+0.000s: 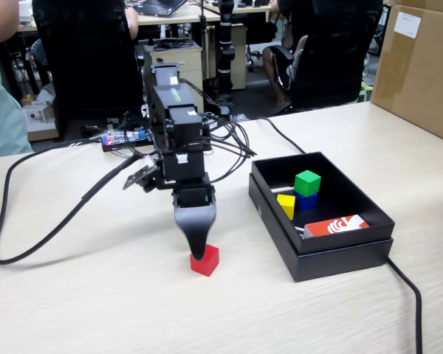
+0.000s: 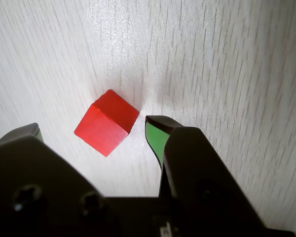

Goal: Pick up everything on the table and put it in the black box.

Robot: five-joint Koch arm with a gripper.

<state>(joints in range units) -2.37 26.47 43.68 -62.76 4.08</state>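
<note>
On the table (image 1: 96, 295) in the fixed view, the red cube (image 1: 204, 260) is seen under the gripper (image 1: 198, 251); green cube (image 1: 307, 182), blue cube (image 1: 306, 200) and yellow cube (image 1: 286, 205) lie inside the black box (image 1: 340, 254). From the wrist view, the jaws are seen apart, the red cube (image 2: 107, 129) between them on the table, untouched.

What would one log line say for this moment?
pincer: open, straddling red cube | red cube: on table | black box: holds green cube, blue cube, yellow cube
</note>
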